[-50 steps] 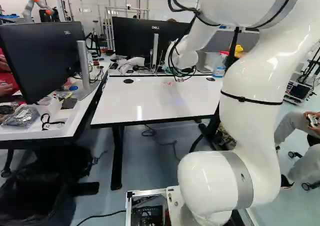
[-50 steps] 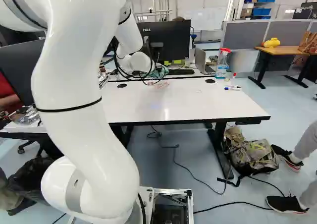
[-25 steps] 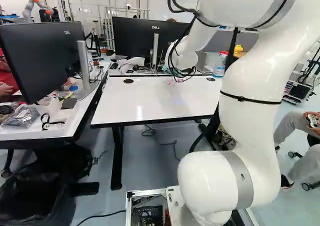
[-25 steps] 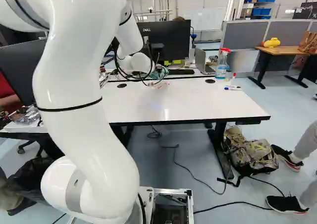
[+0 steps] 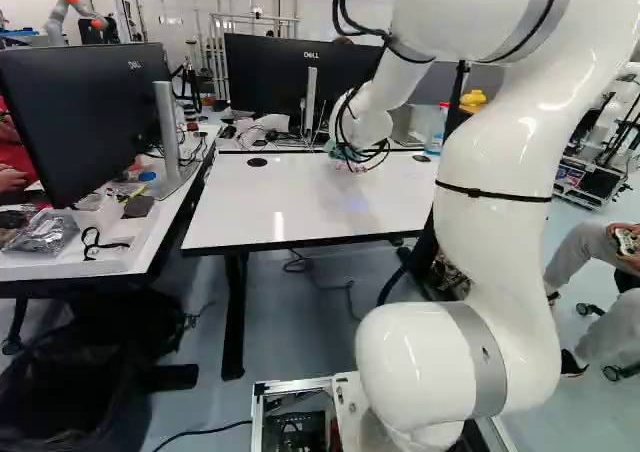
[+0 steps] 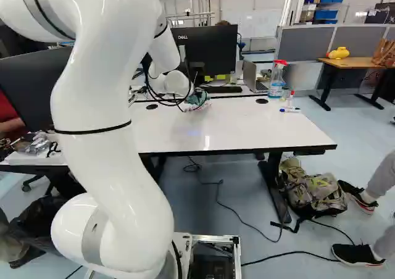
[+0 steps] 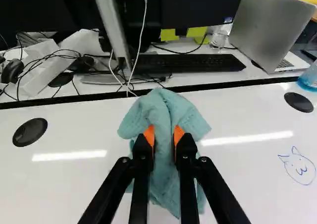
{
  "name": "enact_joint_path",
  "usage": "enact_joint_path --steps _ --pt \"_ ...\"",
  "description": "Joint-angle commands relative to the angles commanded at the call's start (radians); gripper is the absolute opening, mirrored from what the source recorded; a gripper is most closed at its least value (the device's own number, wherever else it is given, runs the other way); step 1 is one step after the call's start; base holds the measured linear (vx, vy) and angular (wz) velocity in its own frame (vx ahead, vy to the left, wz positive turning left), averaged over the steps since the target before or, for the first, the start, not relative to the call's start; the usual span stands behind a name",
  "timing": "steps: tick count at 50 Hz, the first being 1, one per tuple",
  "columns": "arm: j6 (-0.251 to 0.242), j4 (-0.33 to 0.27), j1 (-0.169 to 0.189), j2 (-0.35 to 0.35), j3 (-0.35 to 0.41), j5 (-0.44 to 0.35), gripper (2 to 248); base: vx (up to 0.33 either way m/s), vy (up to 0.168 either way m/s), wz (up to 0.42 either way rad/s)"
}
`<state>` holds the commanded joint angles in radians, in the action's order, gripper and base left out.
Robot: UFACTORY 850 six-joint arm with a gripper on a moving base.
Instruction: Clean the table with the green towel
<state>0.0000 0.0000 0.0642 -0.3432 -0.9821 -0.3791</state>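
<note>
Upper ctr of the right base view, the green towel is held over the white table, near its far edge, w/ the arm reaching in from the left. Per wrist view, the gripper has the towel pinched btwn its orange pads. Keyboard sits ahead, past the table's edge; blue doodle off to one side.

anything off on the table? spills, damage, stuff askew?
Yes: a blue cat-like doodle on the white tabletop, to the laptop side of the green towel. Odd because it's drawn straight on the work surface. No spill or damage that I can see.
</note>
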Motion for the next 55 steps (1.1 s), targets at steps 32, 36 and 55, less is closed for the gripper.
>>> enact_joint_path --steps 32,36,55 --pt "0.0 0.0 0.0 -0.027 -0.004 0.053 61 0.0 0.0 0.0" --pt "0.0 0.0 0.0 -0.027 -0.004 0.058 61 0.0 0.0 0.0" --pt "0.0 0.0 0.0 -0.027 -0.004 0.08 61 0.0 0.0 0.0"
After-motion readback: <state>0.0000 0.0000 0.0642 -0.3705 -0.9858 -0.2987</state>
